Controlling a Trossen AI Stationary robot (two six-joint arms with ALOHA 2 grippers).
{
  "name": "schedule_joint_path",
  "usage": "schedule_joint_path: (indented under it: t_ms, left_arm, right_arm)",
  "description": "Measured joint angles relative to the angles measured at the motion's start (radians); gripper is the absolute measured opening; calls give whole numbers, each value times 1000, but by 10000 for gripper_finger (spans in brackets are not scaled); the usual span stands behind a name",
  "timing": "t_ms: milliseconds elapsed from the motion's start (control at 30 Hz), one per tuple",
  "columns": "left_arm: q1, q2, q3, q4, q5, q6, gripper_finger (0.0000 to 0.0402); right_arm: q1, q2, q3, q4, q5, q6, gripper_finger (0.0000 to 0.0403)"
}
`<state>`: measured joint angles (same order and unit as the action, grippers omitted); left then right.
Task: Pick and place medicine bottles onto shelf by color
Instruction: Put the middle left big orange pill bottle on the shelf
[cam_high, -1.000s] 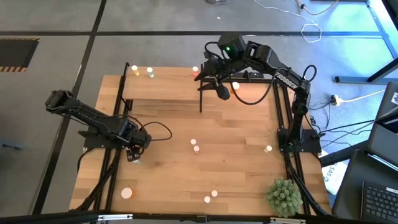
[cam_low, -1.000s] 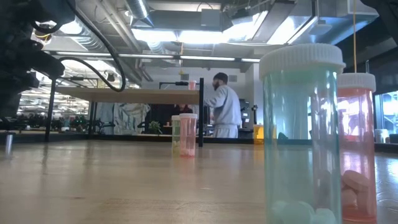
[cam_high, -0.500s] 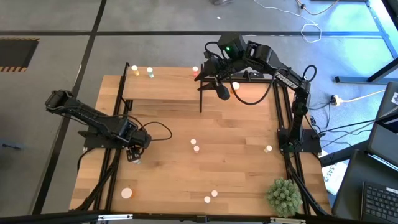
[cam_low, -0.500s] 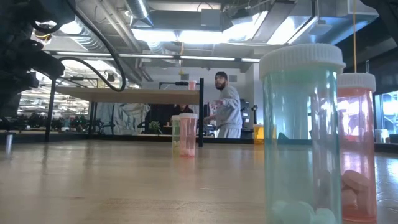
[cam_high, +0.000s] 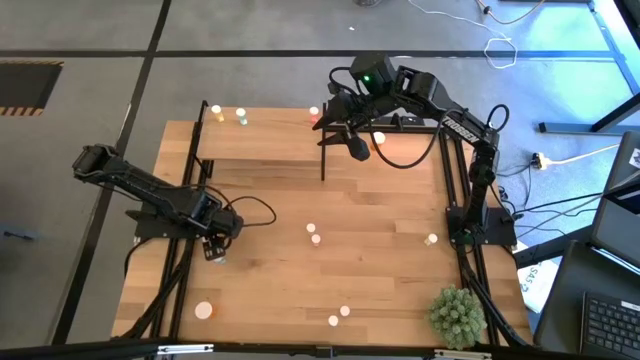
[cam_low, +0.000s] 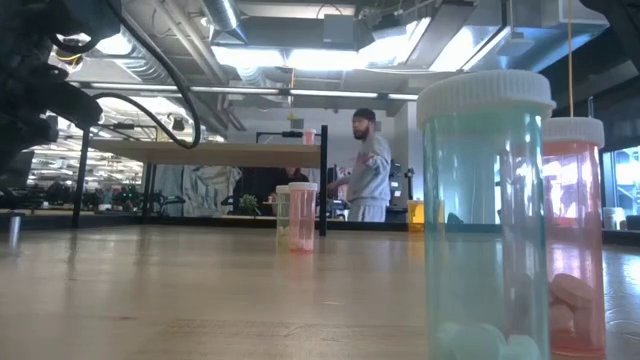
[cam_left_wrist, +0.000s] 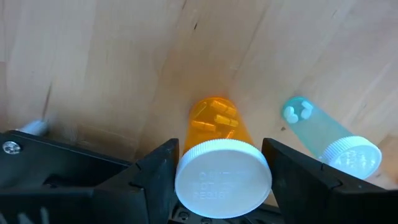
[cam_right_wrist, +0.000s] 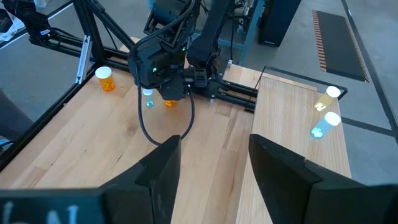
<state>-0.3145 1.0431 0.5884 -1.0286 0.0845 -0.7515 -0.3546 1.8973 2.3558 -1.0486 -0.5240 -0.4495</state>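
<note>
The left gripper (cam_left_wrist: 221, 186) straddles an orange bottle (cam_left_wrist: 219, 158) near the table's left edge (cam_high: 150, 240), fingers beside its cap; grip unclear. Cap lettering unreadable. The right gripper (cam_right_wrist: 208, 171), open and empty, hovers over the shelf's right end (cam_high: 300, 150).

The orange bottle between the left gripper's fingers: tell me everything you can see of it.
The translucent orange plastic medicine bottle has a round white cap and a few orange capsules inside. It stands upright on the light wooden tabletop, between the fingers of the left gripper, which flank its cap closely. A pale green bottle stands just beside it, apart.
</note>
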Motion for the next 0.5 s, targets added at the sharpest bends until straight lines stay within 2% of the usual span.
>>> schedule_joint_path:
  t_ms: [500]
  left_arm:
    - [0,0,0,0,11,-9,217]
  right_arm:
    - [0,0,0,0,0,0,193]
